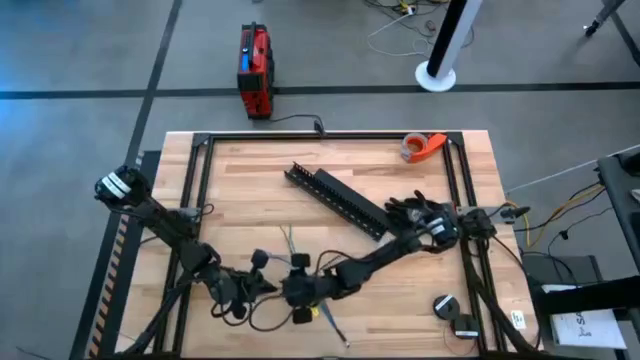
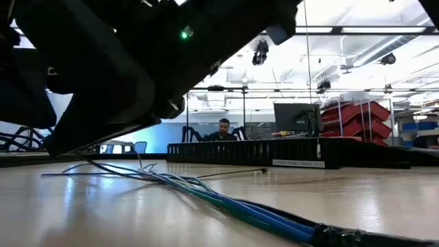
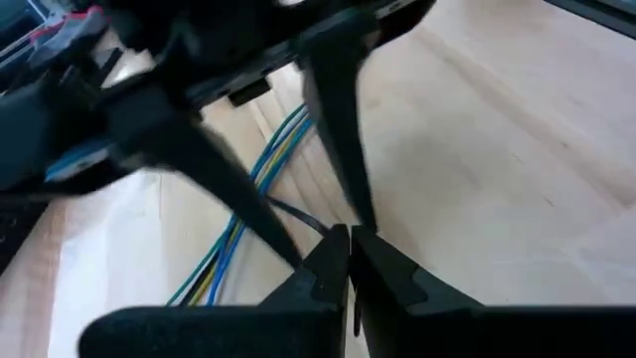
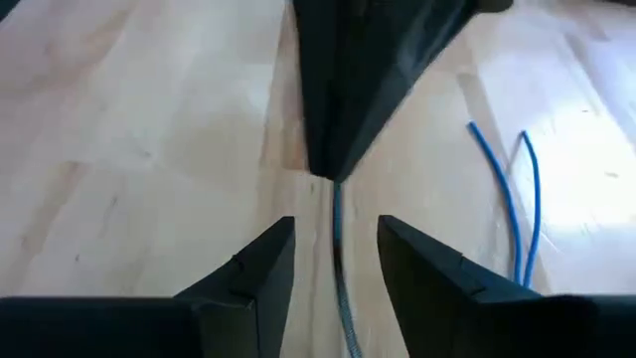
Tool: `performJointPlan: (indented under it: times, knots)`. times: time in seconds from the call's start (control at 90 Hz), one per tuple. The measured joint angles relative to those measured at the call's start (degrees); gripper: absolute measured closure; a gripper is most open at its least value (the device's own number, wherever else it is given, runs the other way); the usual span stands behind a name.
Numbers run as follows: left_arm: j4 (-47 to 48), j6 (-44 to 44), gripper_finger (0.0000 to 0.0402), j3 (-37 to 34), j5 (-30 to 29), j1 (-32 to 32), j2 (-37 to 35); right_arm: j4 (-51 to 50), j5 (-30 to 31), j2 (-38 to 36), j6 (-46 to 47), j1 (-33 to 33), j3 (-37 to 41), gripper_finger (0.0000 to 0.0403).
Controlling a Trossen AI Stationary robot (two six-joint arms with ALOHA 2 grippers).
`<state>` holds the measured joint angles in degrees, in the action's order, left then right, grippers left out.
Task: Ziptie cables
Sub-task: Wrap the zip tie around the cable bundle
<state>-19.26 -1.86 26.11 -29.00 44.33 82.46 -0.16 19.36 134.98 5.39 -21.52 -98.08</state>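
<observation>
**Ann:** Fingers on the left gripper are pinched tight together, and a thin dark strand of the cables runs right into the tips. It's got hold of them!

**Bo:** And the right gripper? Its two fingers are spread, with one strand passing through the gap, touching neither that I can tell.

**Ann:** Pose check from above: the left arm comes in from the table's 9 o'clock edge, stretched low and slanting to 6 o'clock. The right arm comes from 3 o'clock, slanting the same way.

**Bo:** So both grippers are nose to nose at 6 o'clock, and that's where the bundle lies, flat on the wood, fanning out toward 12.

**Ann:** Count it up. Two arms, two grippers.

**Bo:** One black slotted rail at the centre, lying diagonally. One tape roll up at the 1 o'clock corner. One red box on the floor past 12.

**Ann:** Strand colours: blue, green, yellow, dark. The exact number I can't tell.
</observation>
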Motion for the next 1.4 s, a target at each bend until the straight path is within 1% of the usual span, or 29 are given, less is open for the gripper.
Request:
performJointPlan:
  times: [0.089, 0.256, 0.433, 0.478, 0.667, 0.767, 0.833, 0.967, 1.044, 1.144, 1.2, 1.256, 1.4]
  knots:
    - [0.0, 1.2, 0.0401, 0.0, -1.9, -0.2, 0.0, 0.0, 0.2, 0.0, 0.0, 0.1, 0.0, 0.0288]
    - [0.0, 2.1, 0.0401, 0.0, -2.1, -0.4, 0.0, 0.0, 0.3, 0.0, 0.4, 0.2, 0.0, 0.0326]
    - [0.2, 2.5, 0.0401, 0.0, -2.0, -0.4, 0.0, 0.0, 1.7, 0.0, 0.6, 0.2, 0.0, 0.0388]
    - [0.2, 2.5, 0.0401, 0.0, -2.0, -0.4, 0.0, 0.0, 1.7, 0.0, 0.7, 0.2, 0.0, 0.0397]
    - [0.2, 2.4, 0.0399, 0.0, -2.0, -0.3, -0.2, 0.0, 1.9, 0.0, 1.6, 0.2, 0.0, 0.0402]
    - [0.3, 2.5, 0.0387, 0.0, -2.0, -0.2, -1.7, 0.2, 4.1, 0.0, 0.7, 0.0, 0.1, 0.0403]
    - [2.0, 3.5, 0.0373, 0.0, -2.0, 0.1, -3.5, 0.8, 5.3, 0.0, 0.1, -0.2, 0.5, 0.0403]
    - [7.3, 8.4, 0.0340, -0.1, -2.0, 1.0, -8.2, 4.0, 6.1, 0.0, 0.1, -0.7, 2.2, 0.0403]
    - [7.6, 12.9, 0.0321, -1.0, -1.7, 1.7, -10.2, 7.4, 7.1, 0.0, 0.0, -1.1, 3.7, 0.0403]
    - [7.6, 16.7, 0.0301, -2.8, 0.2, 1.9, -11.1, 13.1, 9.6, 0.0, -1.8, -1.9, 5.9, 0.0403]
    - [6.3, 17.9, 0.0293, -4.0, 1.0, 1.9, -11.0, 15.0, 9.9, 0.0, -3.2, -2.2, 6.4, 0.0403]
    - [2.8, 17.9, 0.0286, -5.4, 1.0, 1.9, -10.4, 15.8, 9.8, 0.0, -3.6, -2.3, 6.4, 0.0403]
    - [-16.3, 11.9, 0.0275, -9.6, 1.0, 1.8, -7.5, 16.2, 10.6, 0.0, -5.1, -2.4, 6.4, 0.0403]
